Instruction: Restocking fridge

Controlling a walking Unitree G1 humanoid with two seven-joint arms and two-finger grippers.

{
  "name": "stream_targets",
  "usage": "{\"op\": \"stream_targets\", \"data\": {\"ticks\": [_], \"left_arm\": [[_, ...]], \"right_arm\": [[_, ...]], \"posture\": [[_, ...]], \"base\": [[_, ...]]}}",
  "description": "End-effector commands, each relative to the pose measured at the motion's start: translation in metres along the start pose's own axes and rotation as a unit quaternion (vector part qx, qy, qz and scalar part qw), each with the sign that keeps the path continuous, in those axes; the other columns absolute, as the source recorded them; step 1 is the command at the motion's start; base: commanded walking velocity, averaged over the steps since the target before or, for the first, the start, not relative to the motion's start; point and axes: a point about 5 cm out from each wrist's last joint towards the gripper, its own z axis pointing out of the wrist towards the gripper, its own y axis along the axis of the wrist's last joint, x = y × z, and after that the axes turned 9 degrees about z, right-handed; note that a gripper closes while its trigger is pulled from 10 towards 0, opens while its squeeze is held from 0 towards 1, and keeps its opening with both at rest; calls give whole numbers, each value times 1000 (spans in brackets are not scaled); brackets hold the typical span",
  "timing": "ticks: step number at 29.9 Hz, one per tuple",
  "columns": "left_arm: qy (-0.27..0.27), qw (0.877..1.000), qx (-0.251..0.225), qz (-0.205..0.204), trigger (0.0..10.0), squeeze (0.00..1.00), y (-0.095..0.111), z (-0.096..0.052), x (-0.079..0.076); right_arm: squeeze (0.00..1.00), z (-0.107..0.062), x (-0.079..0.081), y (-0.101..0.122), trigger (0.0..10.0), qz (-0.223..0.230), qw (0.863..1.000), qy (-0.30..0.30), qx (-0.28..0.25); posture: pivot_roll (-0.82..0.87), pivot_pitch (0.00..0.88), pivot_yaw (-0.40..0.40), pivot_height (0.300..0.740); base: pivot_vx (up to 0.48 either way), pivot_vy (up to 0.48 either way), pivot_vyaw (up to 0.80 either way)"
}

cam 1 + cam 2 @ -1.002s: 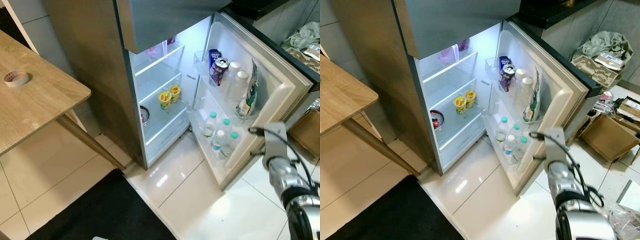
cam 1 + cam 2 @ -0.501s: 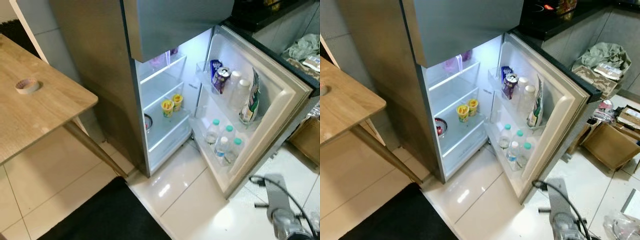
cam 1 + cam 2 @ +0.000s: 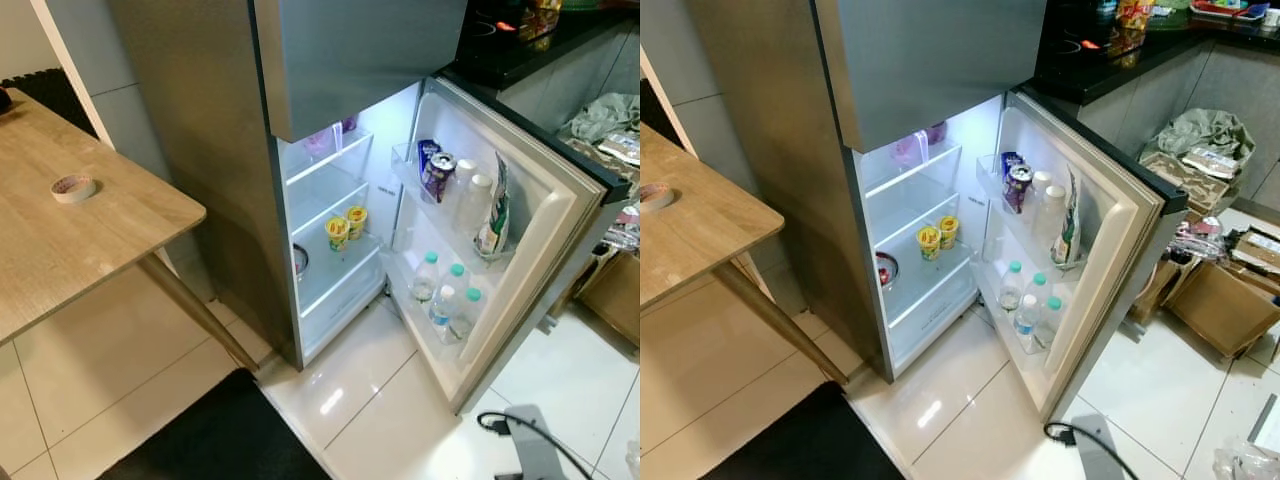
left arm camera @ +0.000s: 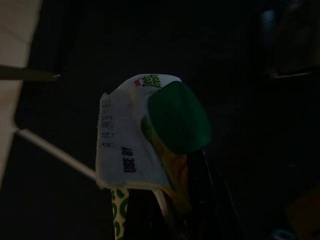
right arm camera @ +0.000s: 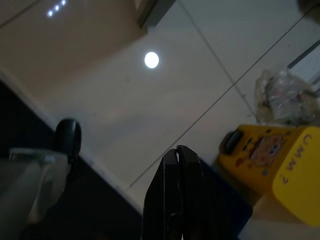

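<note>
The fridge (image 3: 300, 150) is being viewed with its lower door (image 3: 520, 250) swung wide open. On the upper door shelf a blue carton (image 3: 427, 152), a can (image 3: 439, 176), two white-capped bottles (image 3: 472, 195) and a tall pouch (image 3: 494, 215) are being held; on the lower door shelf four water bottles (image 3: 445, 295) are standing together. Inside, two yellow cups (image 3: 345, 222) are sitting side by side on the lowest shelf, and a dark bowl (image 3: 300, 260) is resting on the same shelf, partly hidden. A pink item (image 3: 318, 140) is sitting on the top shelf.

A carton with a green cap (image 4: 172, 120) is being gripped in the left gripper (image 4: 165, 210); the fingers are closed against its lower part, the cap projecting beyond the fingertips. The right gripper (image 5: 177, 155) is being held low with its fingers pressed fully together, nothing between them; beyond the tips lies tiled floor (image 5: 165, 95), with a yellow box (image 5: 280, 160) to one side.

Against the frame one second ago, the right arm is now showing much lower, only its wrist end (image 3: 525, 450) remaining at the frame's lower edge. The whole scene is being framed from farther back. A tape roll (image 3: 73, 188) is lying on the wooden table (image 3: 60, 250).
</note>
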Motion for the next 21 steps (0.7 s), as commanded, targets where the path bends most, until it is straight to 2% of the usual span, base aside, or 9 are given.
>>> {"op": "stream_targets", "data": {"ticks": [1, 6, 8, 12, 13, 15, 16, 20, 21], "left_arm": [[22, 999, 34, 16, 10000, 0, -13, -3, 10], [44, 998, 46, 22, 10000, 0, -16, -5, 17], [83, 995, 56, 18, 10000, 0, -17, -6, 27], [139, 988, 47, -45, 10000, 0, -13, -8, 41], [150, 984, 29, -95, 10000, 0, -8, -7, 44], [150, 984, 29, -95, 10000, 0, -8, -7, 44], [165, 967, -17, -192, 10000, 0, 6, -6, 50], [161, 952, -49, -256, 10000, 0, 16, -5, 53], [143, 939, -82, -303, 10000, 0, 27, -4, 53]], "right_arm": [[0, -2, 5, -12, 10000, -12, 1000, 13, 20], [0, -3, 8, -18, 10000, -23, 999, 24, 28], [0, -4, 13, -23, 10000, -28, 998, 37, 33], [0, -5, 21, -26, 10000, -26, 998, 56, 33], [0, -5, 23, -25, 10000, -23, 997, 61, 30], [0, -5, 23, -25, 10000, -23, 997, 61, 30], [0, -5, 26, -21, 10000, -17, 997, 68, 25], [0, -4, 27, -18, 10000, -16, 997, 70, 21], [0, -4, 28, -15, 10000, -16, 997, 73, 17]], "posture": [[32, 75, 10, 740], [30, 72, 10, 740], [26, 67, 13, 740], [22, 61, 12, 740], [22, 61, 12, 740], [22, 61, 12, 740], [19, 54, 13, 740], [17, 43, 11, 740], [17, 43, 11, 740]], "base": [[0, 0, 0], [0, 0, 0], [0, 0, 0], [0, 0, 0], [0, 0, 0], [0, 0, 0], [0, 0, 0], [0, 0, 0], [0, 0, 0]]}}
